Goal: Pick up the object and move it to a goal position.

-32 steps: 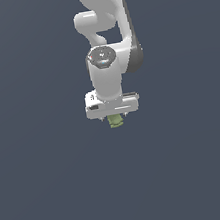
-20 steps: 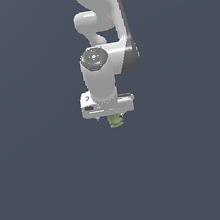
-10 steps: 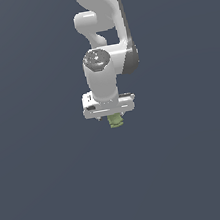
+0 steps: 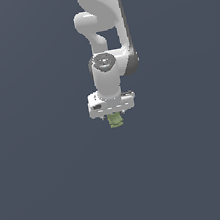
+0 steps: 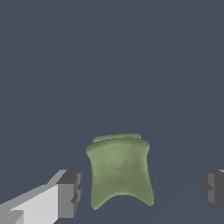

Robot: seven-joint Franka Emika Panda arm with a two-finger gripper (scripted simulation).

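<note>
The white jointed robot arm (image 4: 104,37) reaches straight down, its white gripper (image 4: 114,117) spread wide — dark finger pads (image 5: 70,193) stand clear of the small olive-green matte lump (image 5: 119,171), which sits between them — untouched

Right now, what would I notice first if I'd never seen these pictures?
The white robot arm reaching down from the top of the exterior view, alone against plain dark grey. Then the little olive-green lump, the only coloured thing, sitting between the open end effector's fingers with gaps on both sides.

olive-green object (image 5: 120,172), matte, stubby, waisted
</note>
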